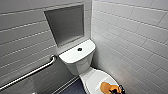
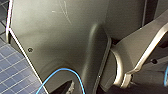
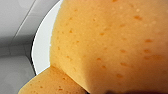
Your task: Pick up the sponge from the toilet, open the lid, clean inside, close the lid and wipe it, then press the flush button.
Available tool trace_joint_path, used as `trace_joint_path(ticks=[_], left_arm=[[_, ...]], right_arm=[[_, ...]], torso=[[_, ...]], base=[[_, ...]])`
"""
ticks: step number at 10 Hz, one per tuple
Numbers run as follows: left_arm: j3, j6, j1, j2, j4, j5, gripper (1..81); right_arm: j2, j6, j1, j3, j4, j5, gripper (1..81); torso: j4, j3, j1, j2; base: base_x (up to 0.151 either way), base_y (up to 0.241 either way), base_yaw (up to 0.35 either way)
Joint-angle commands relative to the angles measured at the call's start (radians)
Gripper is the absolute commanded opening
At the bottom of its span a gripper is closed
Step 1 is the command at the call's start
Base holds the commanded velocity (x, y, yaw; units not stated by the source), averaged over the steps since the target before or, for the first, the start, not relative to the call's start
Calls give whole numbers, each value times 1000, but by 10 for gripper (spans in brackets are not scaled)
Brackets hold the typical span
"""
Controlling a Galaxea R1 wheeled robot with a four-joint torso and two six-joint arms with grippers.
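Observation:
The white toilet (image 1: 77, 60) stands in the corner, and the dark flush button (image 1: 79, 49) sits in the middle of its tank top. The oval lid (image 1: 93, 78) is down. On its near right part lies the orange sponge (image 1: 106, 87). My right gripper (image 1: 117, 89) is at the sponge's right end, shut on it, and the sponge looks pinched there. In the right wrist view the sponge (image 3: 112, 45) shows very close and creased, with a strip of the white lid (image 3: 42, 46) beside it. The left wrist view looks at my own dark body panels.
A metal grab bar (image 1: 30, 73) slants along the left wall. A grey recessed niche (image 1: 66, 23) sits above the tank. White tiled walls close in on the left and right. Dark blue floor tiles (image 1: 73, 88) (image 2: 12, 72) lie left of the bowl.

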Motion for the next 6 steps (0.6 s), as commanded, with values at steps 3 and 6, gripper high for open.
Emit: trace_joint_path(ticks=[3, 6], left_arm=[[7, 7, 26, 3, 4, 76, 811], [11, 7, 28, 3, 6, 67, 811]], right_arm=[[-318, -1, 81, 434, -196, -5, 10], [-482, -15, -83, 580, -381, 2, 10]], torso=[[0, 0, 0, 0], [0, 0, 0, 0]], base=[[0, 0, 0], [0, 0, 0]])
